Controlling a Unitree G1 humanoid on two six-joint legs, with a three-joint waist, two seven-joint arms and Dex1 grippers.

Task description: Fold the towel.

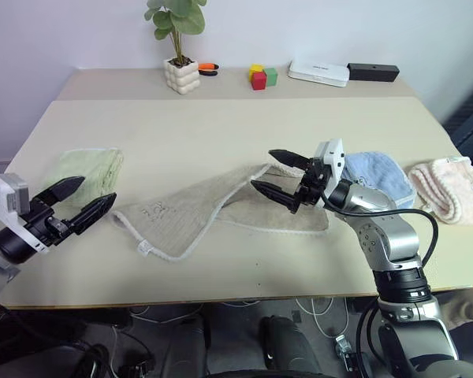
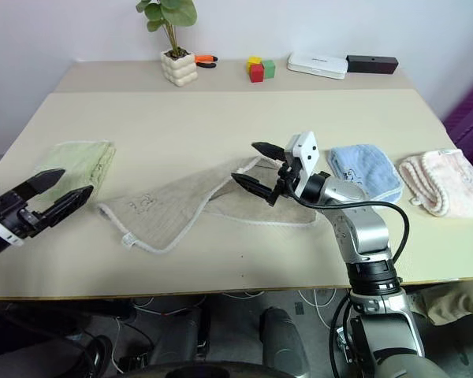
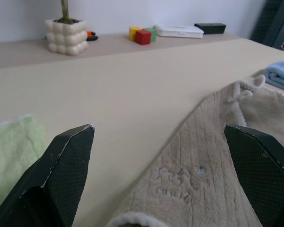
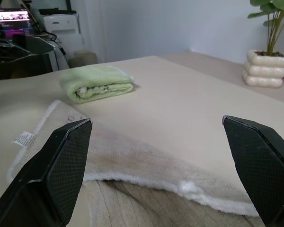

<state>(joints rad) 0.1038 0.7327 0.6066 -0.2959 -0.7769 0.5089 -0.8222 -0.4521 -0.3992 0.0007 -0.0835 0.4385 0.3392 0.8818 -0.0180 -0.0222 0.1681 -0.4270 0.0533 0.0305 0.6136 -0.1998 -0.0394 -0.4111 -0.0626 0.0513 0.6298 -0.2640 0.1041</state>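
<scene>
The beige-tan towel point(image 1: 213, 209) lies partly folded on the table, one layer turned over another, its whitish edging and a small tag point(image 1: 144, 247) showing at the near left corner. My right gripper point(image 1: 273, 172) hovers open just above the towel's right part, nothing between its fingers. At the table's left, my left gripper point(image 1: 88, 198) stands open beside the towel's left corner and holds nothing. In the left wrist view the towel's embroidered mark point(image 3: 177, 182) lies between the two fingers. The right wrist view shows the towel's edge point(image 4: 146, 177) below the spread fingers.
A pale green folded towel point(image 1: 91, 169) lies at the left, a light blue one point(image 1: 378, 175) and a pink one point(image 1: 449, 189) at the right. Along the back stand a potted plant point(image 1: 181, 71), coloured blocks point(image 1: 262, 76), a white box point(image 1: 319, 72) and a black box point(image 1: 373, 72).
</scene>
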